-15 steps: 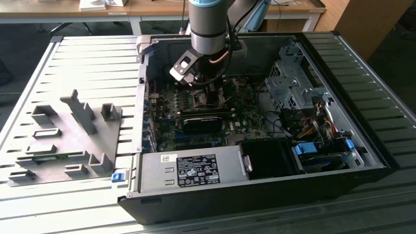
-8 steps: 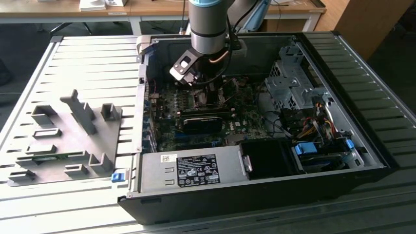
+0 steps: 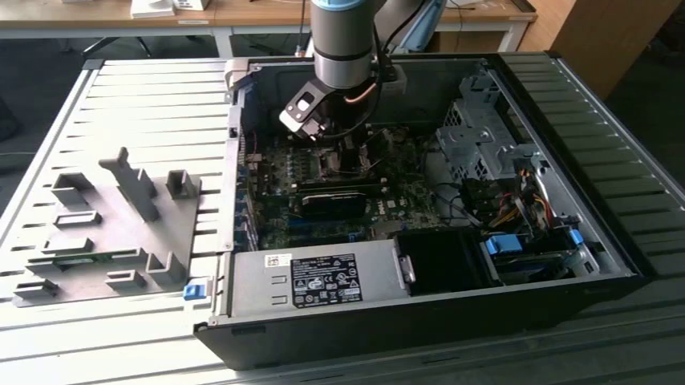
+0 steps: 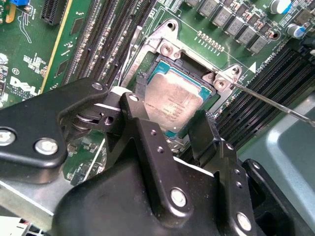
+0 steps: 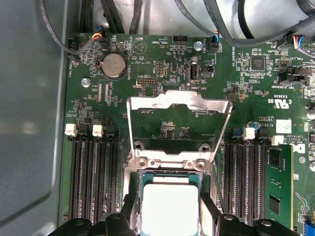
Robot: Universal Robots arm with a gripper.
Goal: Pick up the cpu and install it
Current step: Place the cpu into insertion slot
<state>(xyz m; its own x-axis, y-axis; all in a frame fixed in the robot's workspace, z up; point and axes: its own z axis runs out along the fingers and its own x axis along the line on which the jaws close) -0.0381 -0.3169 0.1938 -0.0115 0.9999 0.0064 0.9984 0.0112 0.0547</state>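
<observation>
Black linkage of the gripper (image 4: 170, 118) sits closest in the second wrist view, its fingers (image 4: 140, 123) open above two opposite edges of the cpu (image 4: 173, 98), not gripping it. The cpu lies low inside the socket (image 4: 165, 46), roughly level, metal top up. The load plate (image 5: 179, 105) stands swung up and the wire lever (image 4: 266, 101) lies off to one side, which leaves the seat open from above. In the exterior view, the arm (image 3: 342, 40) reaches straight down into the open computer case (image 3: 428, 333).
</observation>
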